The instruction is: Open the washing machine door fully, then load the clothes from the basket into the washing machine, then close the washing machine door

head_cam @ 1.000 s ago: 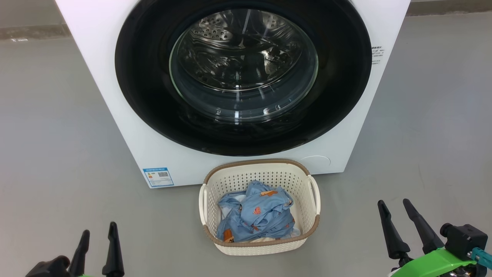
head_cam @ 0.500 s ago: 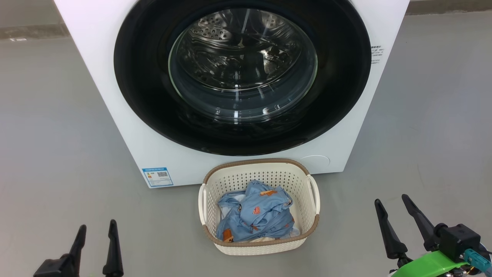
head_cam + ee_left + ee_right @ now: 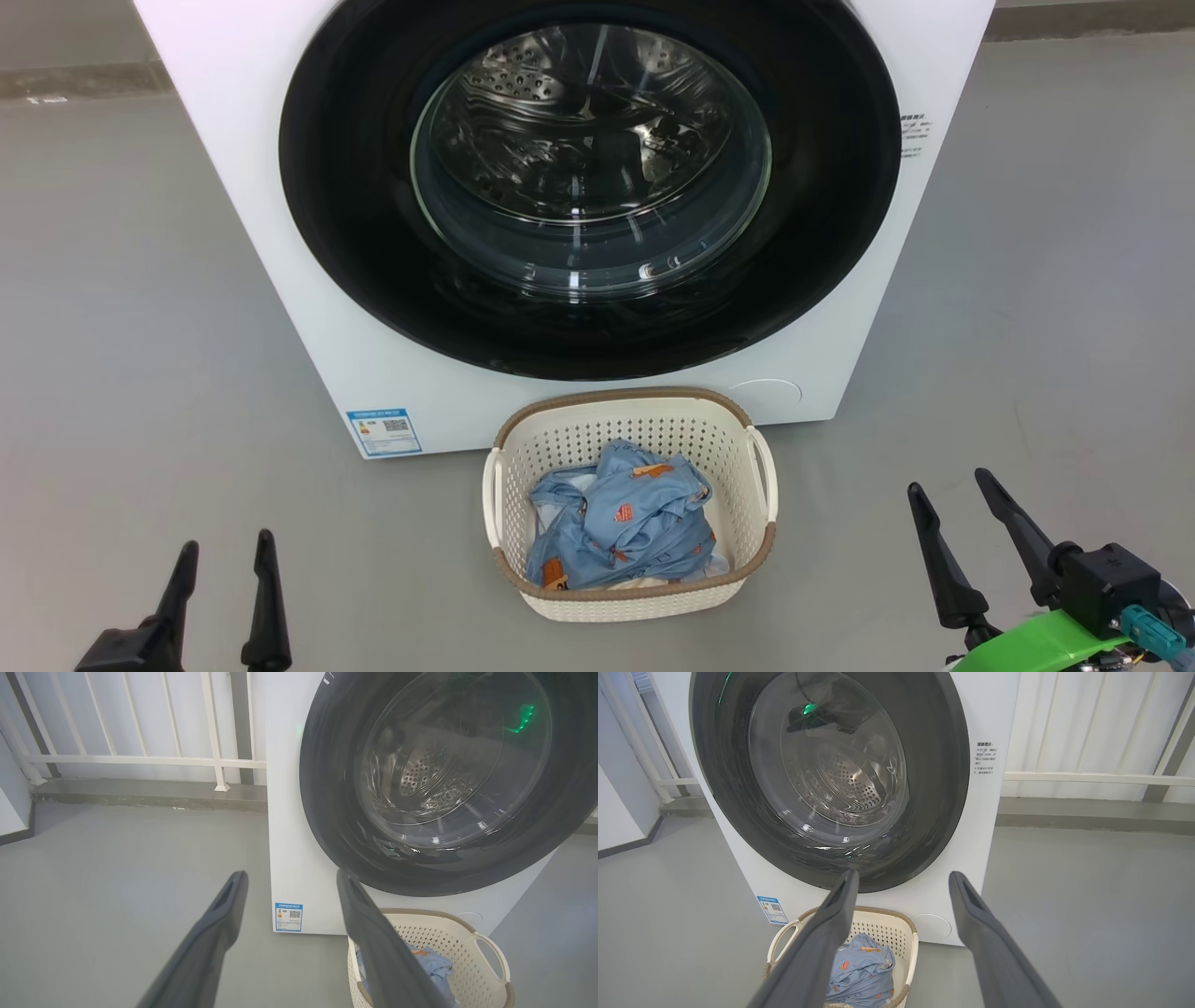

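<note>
Floor (image 3: 140, 373): grey and smooth, running right out on both sides of the washer.
Railing (image 3: 140, 759): white bars along the back wall, behind the washer, seen from the left wrist.
Washing machine (image 3: 448, 411): big white box, standing square in front of the robot.
Washing machine door (image 3: 355, 233): there's the glossy black ring, shut flat against the front, nothing touching it.
Glass window (image 3: 590, 159): clear bowl in the middle of the door, and the perforated steel drum (image 3: 560, 84) shows through it, with a green glint in it from the wrist views.
Basket (image 3: 635, 434): cream, brown rim, on the floor just in front of the washer, right below the door; whether it touches the front panel I can't tell.
Clothes (image 3: 625, 527): all in the basket, a crumpled light blue heap with orange prints and a bit of white cloth peeking out underneath.
Right gripper (image 3: 948, 481): low on the right, well clear of the basket, fingers spread apart and holding nothing.
Left gripper (image 3: 227, 541): low on the left, over bare floor, fingers likewise parted and empty.
Blue label sticker (image 3: 384, 431): on the washer's lower left corner, beside the basket.
</note>
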Robot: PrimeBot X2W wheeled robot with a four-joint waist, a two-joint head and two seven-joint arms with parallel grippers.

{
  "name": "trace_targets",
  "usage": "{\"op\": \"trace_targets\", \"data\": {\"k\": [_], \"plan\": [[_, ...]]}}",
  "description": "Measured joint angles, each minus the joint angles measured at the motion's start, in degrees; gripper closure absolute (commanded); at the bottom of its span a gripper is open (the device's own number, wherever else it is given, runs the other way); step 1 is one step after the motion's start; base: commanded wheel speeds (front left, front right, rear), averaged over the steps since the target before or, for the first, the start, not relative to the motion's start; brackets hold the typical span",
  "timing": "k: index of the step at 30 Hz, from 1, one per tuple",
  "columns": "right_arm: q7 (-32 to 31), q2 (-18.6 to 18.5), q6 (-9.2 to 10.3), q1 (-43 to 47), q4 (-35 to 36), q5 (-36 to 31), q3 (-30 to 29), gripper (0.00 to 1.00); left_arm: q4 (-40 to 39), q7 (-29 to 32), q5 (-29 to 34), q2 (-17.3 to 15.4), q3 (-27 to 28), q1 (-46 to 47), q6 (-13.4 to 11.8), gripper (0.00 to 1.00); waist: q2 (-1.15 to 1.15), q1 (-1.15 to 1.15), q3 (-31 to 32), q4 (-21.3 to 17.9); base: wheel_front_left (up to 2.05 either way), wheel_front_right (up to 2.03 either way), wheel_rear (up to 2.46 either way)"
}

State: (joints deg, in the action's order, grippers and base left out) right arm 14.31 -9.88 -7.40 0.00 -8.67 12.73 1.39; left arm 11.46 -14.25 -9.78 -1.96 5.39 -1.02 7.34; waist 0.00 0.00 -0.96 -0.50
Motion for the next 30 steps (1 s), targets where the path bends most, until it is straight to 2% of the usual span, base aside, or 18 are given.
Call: {"op": "trace_targets", "data": {"k": [30], "plan": [[0.00,0.53,0.00,0.01,-1.49,-0.24,-1.79,0.00,-0.11,-0.36,0.00,0.00,0.51,-0.15,0.05,0.00,0.00,0.00,0.21,0.19,0.00,0.00,0.00]]}}
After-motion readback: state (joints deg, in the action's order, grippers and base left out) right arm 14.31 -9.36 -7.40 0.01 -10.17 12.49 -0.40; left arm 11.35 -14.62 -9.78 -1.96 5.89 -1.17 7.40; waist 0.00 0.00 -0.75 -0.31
